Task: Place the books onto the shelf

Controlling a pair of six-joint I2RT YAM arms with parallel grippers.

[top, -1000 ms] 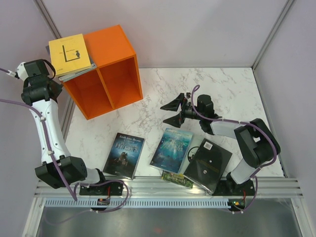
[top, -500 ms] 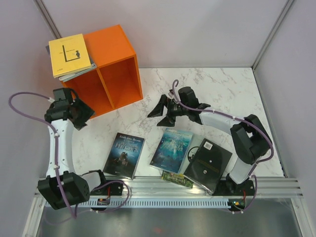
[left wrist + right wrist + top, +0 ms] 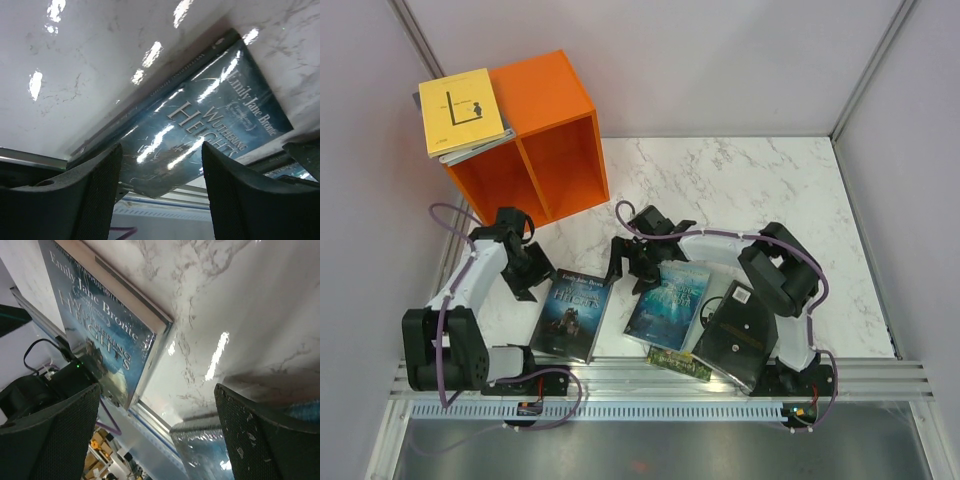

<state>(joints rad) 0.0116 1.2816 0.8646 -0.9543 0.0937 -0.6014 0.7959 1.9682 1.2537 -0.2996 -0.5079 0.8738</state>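
The dark blue book (image 3: 572,313), near left, is being flanked by the left gripper (image 3: 532,277) and right gripper (image 3: 634,268), both open and empty. An edge grasp is being called for next.

The white table (image 3: 740,180) holds an orange shelf (image 3: 535,95) at its back left. Near the front lie a dark blue book (image 3: 572,315), a light blue book (image 3: 667,300) and a black book (image 3: 740,335), side by side. A small green book (image 3: 678,362) peeks out between the last two. A yellow book (image 3: 460,108) lies on top of the shelf.
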